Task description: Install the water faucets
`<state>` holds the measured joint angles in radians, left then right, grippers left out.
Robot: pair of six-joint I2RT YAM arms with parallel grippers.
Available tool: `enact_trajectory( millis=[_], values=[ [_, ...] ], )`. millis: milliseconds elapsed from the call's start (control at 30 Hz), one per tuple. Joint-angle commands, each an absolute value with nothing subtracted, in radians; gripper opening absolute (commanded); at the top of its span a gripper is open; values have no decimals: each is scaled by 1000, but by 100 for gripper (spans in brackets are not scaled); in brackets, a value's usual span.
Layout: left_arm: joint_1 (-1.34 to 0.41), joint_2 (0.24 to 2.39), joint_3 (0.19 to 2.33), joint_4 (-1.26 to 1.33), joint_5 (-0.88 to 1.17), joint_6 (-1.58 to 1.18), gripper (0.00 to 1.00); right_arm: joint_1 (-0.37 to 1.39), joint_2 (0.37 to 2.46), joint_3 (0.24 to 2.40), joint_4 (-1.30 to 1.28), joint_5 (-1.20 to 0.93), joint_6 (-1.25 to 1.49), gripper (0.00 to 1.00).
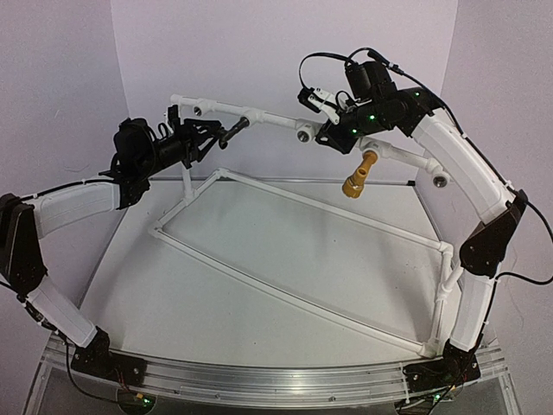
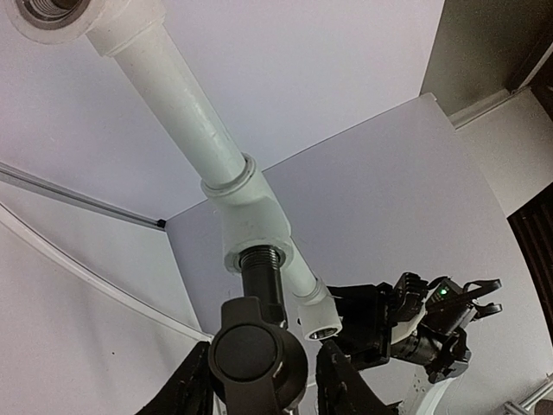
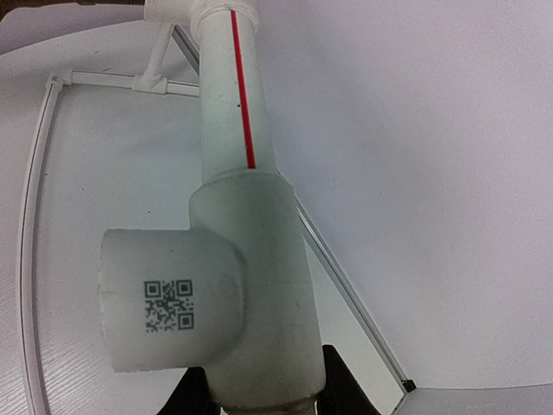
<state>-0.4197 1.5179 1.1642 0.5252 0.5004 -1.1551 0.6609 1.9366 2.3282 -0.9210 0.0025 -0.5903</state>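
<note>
The matte black water faucet sticks out from a tee socket on the raised white pipe. In the left wrist view its threaded end sits in that socket, its round handle toward me. My left gripper straddles the handle, open, with a narrow gap at the right finger. The brass-yellow faucet hangs slanted from a socket further right. My right gripper is shut on the white pipe at a tee fitting bearing a QR code.
Open round sockets show on the pipe. A white pipe frame lies on the table below, with uprights at both ends. The right arm's wrist shows beyond the black faucet. Purple walls stand close behind.
</note>
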Motion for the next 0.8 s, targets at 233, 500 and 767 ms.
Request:
enact_trajectory(
  millis=[233,500,767],
  values=[
    [-424,1519,1224,541,519,-1081,24,664,1977,2293,-869,21,-381,0],
    [-424,1517,1253,497,530,-954,9,663,1969,2282,-868,18,-393,0],
    [-425,1504,1298,369,542,-698,3,663,1964,2273,-868,19,-400,0]
  ],
)
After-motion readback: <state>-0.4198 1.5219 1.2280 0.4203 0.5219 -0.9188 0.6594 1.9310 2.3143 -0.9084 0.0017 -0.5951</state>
